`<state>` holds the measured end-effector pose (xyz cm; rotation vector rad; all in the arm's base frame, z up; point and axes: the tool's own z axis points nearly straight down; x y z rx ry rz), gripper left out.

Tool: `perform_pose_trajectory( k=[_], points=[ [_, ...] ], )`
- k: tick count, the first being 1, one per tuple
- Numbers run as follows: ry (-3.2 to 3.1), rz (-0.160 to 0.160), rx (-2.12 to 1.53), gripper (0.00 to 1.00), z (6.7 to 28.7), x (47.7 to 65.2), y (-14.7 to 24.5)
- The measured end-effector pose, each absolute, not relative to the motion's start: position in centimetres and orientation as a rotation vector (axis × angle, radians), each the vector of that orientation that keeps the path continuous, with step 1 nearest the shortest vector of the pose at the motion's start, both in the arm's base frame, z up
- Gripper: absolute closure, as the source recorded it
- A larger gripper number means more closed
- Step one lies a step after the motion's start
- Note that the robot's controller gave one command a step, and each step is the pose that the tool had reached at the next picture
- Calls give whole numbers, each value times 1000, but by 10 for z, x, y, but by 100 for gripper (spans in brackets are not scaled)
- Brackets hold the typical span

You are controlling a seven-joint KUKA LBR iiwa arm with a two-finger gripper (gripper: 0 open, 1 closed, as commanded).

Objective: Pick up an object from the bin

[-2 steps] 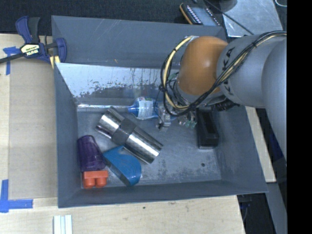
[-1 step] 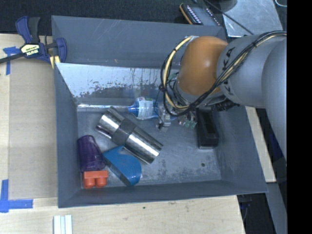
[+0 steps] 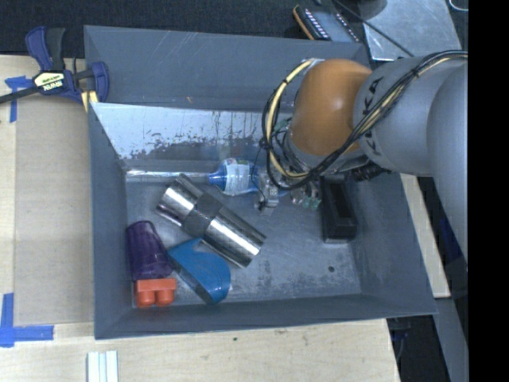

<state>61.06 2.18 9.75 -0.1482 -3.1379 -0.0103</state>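
My gripper (image 3: 269,199) hangs low over the middle of the bin, mostly hidden under the arm's orange cover. Just left of it, against the back wall, lies a small blue and white bottle-like thing (image 3: 232,177). A shiny silver cylinder with a dark band (image 3: 210,220) lies slanted on the floor, its right end just below and left of the gripper. A black oblong block (image 3: 338,212) sits to the gripper's right.
In the front left corner stand a purple cup-like cylinder (image 3: 145,248) and an orange brick (image 3: 155,292), with a blue curved piece (image 3: 202,270) beside them. The arm and its cables cover the bin's back right.
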Motion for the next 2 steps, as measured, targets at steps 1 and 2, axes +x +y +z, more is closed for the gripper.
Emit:
perform_pose_trajectory(
  k=[1,2],
  points=[
    [-3138,-10,-148,100,97,611,22],
    [-3138,-10,-148,100,97,611,22]
  ],
)
